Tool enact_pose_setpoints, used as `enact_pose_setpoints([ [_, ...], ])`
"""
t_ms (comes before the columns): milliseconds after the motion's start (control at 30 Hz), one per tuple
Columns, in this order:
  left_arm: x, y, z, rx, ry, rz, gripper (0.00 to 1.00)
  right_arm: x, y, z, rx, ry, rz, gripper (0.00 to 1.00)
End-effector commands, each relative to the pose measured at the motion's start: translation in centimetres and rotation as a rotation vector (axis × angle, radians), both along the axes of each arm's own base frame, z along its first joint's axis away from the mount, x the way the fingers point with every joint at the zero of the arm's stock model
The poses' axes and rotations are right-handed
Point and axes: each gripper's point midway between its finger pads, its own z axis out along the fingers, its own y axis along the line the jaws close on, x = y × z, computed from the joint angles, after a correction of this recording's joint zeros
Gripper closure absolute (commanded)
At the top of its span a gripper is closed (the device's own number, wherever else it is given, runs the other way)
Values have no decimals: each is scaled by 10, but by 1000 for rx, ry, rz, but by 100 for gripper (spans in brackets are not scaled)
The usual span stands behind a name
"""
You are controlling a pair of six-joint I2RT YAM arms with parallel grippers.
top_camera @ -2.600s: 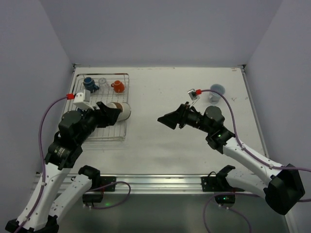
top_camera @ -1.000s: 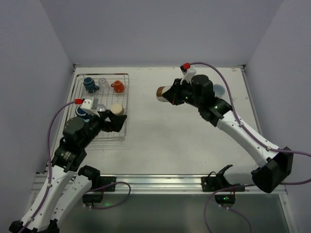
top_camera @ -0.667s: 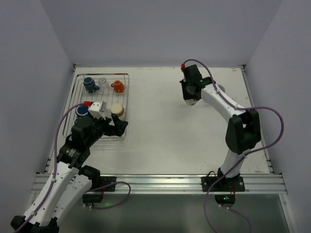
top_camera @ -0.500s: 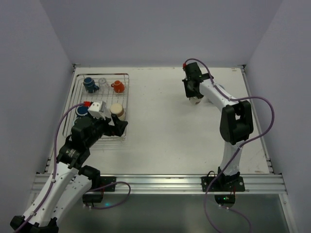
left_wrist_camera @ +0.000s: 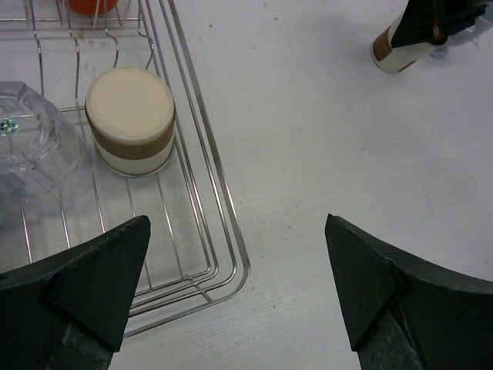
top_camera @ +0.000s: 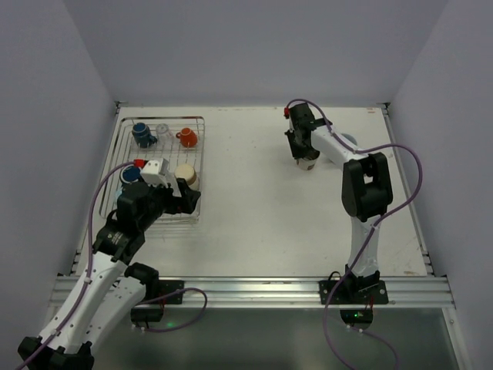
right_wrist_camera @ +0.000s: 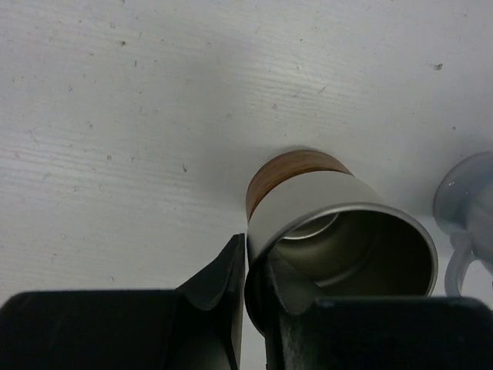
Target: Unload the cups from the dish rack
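The right end effector (right_wrist_camera: 246, 266), pinching the metal cup (right_wrist_camera: 339, 223) by its rim, seems to be setting it on the surface (right_wrist_camera: 115, 116) below; next it must spread and lift clear.

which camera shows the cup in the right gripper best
Right wrist: the metal cup is close up, with its open mouth, brown-banded base and the right gripper pinching its rim all clear. Left wrist shows it small at the top edge, partly hidden. Top external shows only a sliver below the gripper.
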Motion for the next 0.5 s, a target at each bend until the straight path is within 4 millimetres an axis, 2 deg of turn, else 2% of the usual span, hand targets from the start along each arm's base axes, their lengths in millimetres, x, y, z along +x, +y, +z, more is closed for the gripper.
enact_pose_setpoints([
  [0,7,12,0,37,-5,51,0,9,4,15,26,-43,28,83],
  [167,14,19,-9,52,35,88,0,4,4,26,41,-53,8,62],
  [267,17,21,-11,63,59,102,0,0,5,46,65,-87,3,42],
  [300,19,25,-13,73,66,128,0,-1,7,65,92,-126,0,41],
  [400,26,26,-11,66,86,158,0,-11,18,94,185,-186,9,34],
  [433,31,25,-13,58,104,173,0,-17,21,124,230,-252,18,33],
  [467,35,27,-11,59,101,199,0,-24,26,128,269,-269,13,32],
])
